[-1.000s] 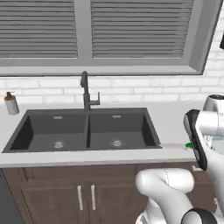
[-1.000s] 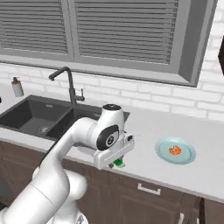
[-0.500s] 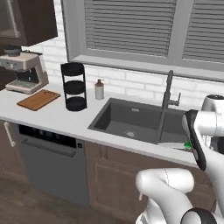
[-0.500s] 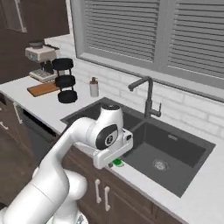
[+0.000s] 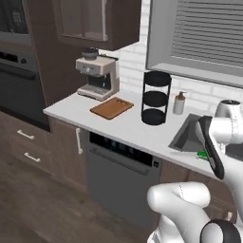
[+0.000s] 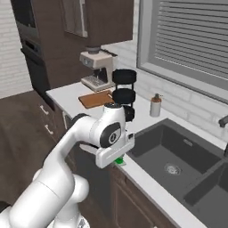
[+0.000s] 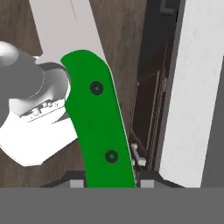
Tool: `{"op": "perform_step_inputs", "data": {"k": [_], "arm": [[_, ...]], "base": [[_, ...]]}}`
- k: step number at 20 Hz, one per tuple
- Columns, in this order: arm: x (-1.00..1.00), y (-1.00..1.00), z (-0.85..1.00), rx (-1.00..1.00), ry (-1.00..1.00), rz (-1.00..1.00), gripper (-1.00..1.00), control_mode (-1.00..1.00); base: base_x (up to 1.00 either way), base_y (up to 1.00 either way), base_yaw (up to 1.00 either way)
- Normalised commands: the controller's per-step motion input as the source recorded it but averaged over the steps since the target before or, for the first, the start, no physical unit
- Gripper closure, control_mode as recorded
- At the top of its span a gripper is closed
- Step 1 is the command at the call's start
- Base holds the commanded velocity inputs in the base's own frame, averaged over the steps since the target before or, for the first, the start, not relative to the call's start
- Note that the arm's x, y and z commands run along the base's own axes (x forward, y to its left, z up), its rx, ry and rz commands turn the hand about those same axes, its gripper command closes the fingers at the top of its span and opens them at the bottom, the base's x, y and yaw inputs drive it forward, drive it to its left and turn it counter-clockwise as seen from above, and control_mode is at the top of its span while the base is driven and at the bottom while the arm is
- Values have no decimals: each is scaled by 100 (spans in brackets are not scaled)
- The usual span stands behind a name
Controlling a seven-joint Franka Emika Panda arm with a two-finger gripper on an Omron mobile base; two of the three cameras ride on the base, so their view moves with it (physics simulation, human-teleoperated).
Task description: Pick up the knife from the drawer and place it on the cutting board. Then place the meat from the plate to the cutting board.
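Views have swung left to the cutting board (image 5: 111, 107) on the counter (image 5: 80, 107); gripper (image 7: 109, 181) clamps the knife (image 7: 99, 127).

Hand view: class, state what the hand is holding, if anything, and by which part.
The hand holds the knife by its green handle, clamped between the two fingertips at the handle's end; the silver blade points away from the hand.

base driven left, cutting board (image 5: 112, 107) apparently nearer

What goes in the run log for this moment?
phase: carry | hand: shut on green-handled knife | reddish-brown wooden cutting board: bare, by coffee machine
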Motion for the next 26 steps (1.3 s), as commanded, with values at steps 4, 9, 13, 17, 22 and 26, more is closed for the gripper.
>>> {"op": "perform_step_inputs", "data": {"k": [4, 9, 13, 17, 22, 26], "arm": [[0, 0, 0, 0, 0, 0, 100, 100], [0, 0, 0, 0, 0, 0, 100, 100], [0, 0, 0, 0, 0, 0, 100, 100], [0, 0, 0, 0, 0, 0, 100, 100], [0, 0, 0, 0, 0, 0, 100, 100], [0, 0, 0, 0, 0, 0, 100, 100]], "base": [[78, 100, 1], [26, 100, -18], [42, 100, -36], [66, 69, -36], [22, 92, -28], [83, 20, -27]]}}
